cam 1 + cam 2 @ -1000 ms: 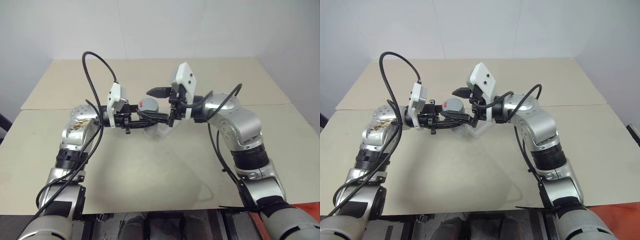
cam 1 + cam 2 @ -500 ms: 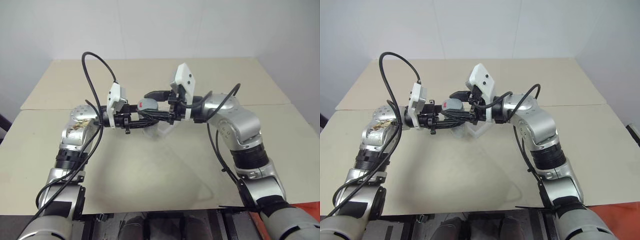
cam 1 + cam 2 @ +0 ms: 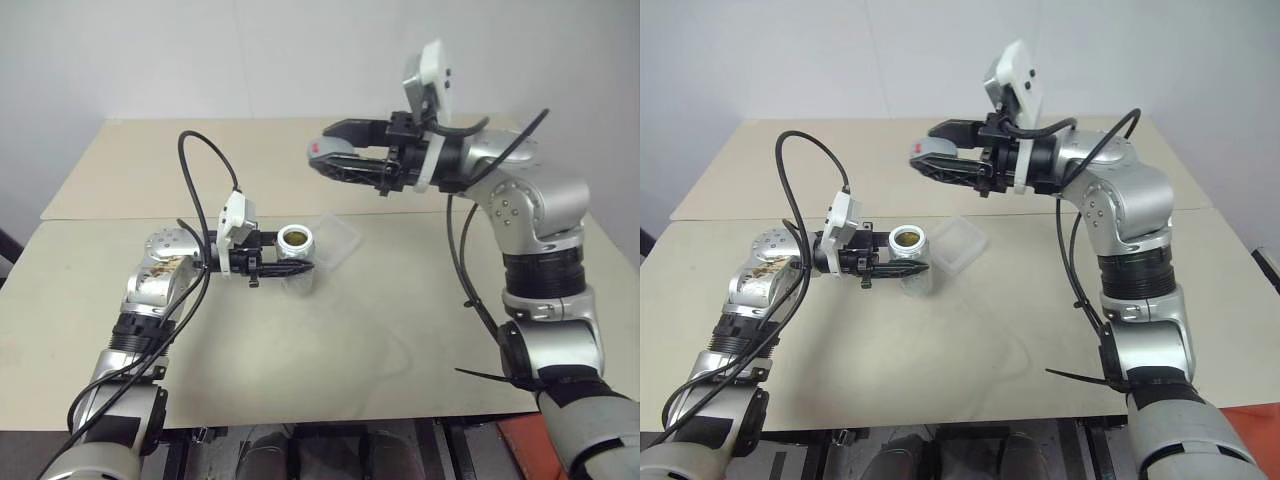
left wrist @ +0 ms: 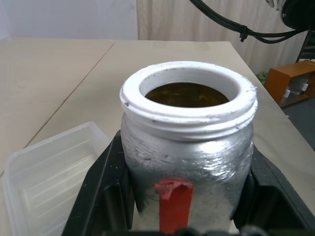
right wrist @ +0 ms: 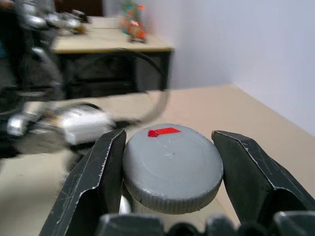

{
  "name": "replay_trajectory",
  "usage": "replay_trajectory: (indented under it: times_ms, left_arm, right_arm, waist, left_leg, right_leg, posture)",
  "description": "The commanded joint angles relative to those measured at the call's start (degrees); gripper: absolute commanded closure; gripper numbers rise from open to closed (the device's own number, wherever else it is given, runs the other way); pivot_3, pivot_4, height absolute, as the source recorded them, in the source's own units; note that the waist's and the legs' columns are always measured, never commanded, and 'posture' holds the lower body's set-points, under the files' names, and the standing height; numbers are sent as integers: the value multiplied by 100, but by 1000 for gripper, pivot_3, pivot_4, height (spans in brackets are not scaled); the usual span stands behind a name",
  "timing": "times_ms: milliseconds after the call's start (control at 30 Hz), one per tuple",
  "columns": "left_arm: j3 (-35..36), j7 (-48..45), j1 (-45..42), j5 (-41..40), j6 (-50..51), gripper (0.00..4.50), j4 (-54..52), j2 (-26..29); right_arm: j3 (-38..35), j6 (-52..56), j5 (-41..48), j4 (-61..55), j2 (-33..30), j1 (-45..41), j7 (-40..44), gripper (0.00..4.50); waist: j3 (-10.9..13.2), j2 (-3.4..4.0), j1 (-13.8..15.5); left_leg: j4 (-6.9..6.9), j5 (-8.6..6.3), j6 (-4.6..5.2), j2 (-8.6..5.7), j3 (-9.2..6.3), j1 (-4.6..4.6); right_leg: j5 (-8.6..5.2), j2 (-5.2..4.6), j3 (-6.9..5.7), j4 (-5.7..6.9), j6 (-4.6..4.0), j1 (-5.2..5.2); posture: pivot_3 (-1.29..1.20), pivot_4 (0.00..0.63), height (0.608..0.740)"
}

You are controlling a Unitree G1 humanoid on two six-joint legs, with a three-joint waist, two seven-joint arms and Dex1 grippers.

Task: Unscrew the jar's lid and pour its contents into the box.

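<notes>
Since the earlier frames the right arm has swung up and away to the right, carrying the round flat grey lid with a small red mark on top [image 5: 172,166] off the jar, while the left arm has sunk a little with the jar in its grasp. Earlier the two grippers met over the jar; now they are well apart, and the jar's mouth stands uncovered.

On the left, the left gripper [image 3: 290,269] reaches in level from the side, its two black fingers clamped on the small silvery-white cylindrical jar with a red vertical stripe [image 4: 187,167]. The jar is upright, low over the beige table [image 3: 330,350] near its middle; whether its base touches the surface cannot be told. Its white threaded rim is bare, and dark brownish contents show inside the opening.

Just beside the jar, on its right and slightly farther back, lies the small shallow square box of clear whitish plastic with rounded corners [image 3: 335,240], flat on the table. The left wrist view shows it close by the jar.

On the right, higher and farther back, the right gripper [image 3: 940,160] points level toward the left. Its black fingers [image 5: 101,172] press on the lid from both sides, the lid held flat with the red mark facing up, well above the table and apart from the jar and the box.
</notes>
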Motion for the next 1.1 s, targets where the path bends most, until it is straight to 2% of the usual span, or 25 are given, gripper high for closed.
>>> replay_trajectory:
  times_ms: [33, 233, 400, 600, 667, 767, 800, 1000, 1100]
  left_arm:
    - [438, 165, -233, -104, -107, 2447, -4, 261]
    - [669, 382, -297, -71, -176, 2447, 59, 401]
    - [683, 581, -227, -66, -213, 2447, -14, 329]
    - [613, 537, -192, -112, -174, 2447, -93, 298]
    - [603, 539, -219, -99, -183, 2447, -70, 292]
    - [605, 516, -239, -96, -194, 2447, -62, 310]
    - [607, 499, -241, -99, -198, 2447, -67, 321]
    - [558, 716, -384, 312, -660, 2447, 201, 378]
    - [426, 992, -509, 728, -1123, 2447, 505, 317]
  right_arm:
    - [-349, -613, -357, -46, -400, 559, -181, 1750]
    - [-389, -1265, -967, 16, -648, 1796, -645, 1750]
    - [-389, -1418, -1379, 388, -180, 2743, -1588, 1750]
    - [-362, -1720, -1876, 1034, 83, 2935, -2301, 1750]
    - [-362, -1761, -1909, 1080, 91, 2943, -2336, 1027]
    - [-359, -1704, -1791, 671, -115, 3057, -2019, 151]
    - [-358, -1631, -1728, 475, -234, 3096, -1844, 7]
    - [-499, -674, -695, -649, -1173, 3175, -281, 7]
    - [-626, -273, -203, -901, -1443, 3014, 134, 7]
  waist:
    - [0, 0, 17]
    - [0, 0, 1]
    - [0, 0, -25]
    - [0, 0, -20]
    - [0, 0, -23]
    - [0, 0, -21]
    - [0, 0, -15]
    - [0, 0, 9]
    - [0, 0, 13]
  left_leg:
    - [0, 0, 0, 0, -2, -2]
    - [-3, 0, 0, 0, 5, -2]
    - [-2, 1, -1, 3, 9, 6]
    - [0, 1, -2, 1, 12, 5]
    - [-1, 2, -3, 2, 12, 6]
    - [-1, 2, -3, 1, 12, 5]
    - [-1, 2, -3, 1, 12, 5]
    - [1, 1, -2, 2, 7, 4]
    - [1, 0, 0, 0, 5, 6]
  right_leg:
    - [0, 0, -1, -1, 0, 0]
    - [0, -2, 0, -5, 0, -1]
    - [0, -1, 4, -1, 0, 3]
    - [0, -1, 7, -3, 0, 1]
    - [0, -1, 7, -3, 0, 1]
    - [-1, -1, 7, -4, 1, 2]
    - [-1, -1, 7, -4, 1, 1]
    - [-1, -1, 5, -9, 1, 6]
    - [-1, -1, 3, -9, 1, 11]
  posture:
    - [0, 150, 740]
    - [0, 150, 740]
    - [0, 150, 740]
    - [0, 150, 740]
    - [0, 150, 740]
    - [0, 150, 740]
    - [0, 150, 740]
    - [0, 150, 740]
    - [0, 150, 740]
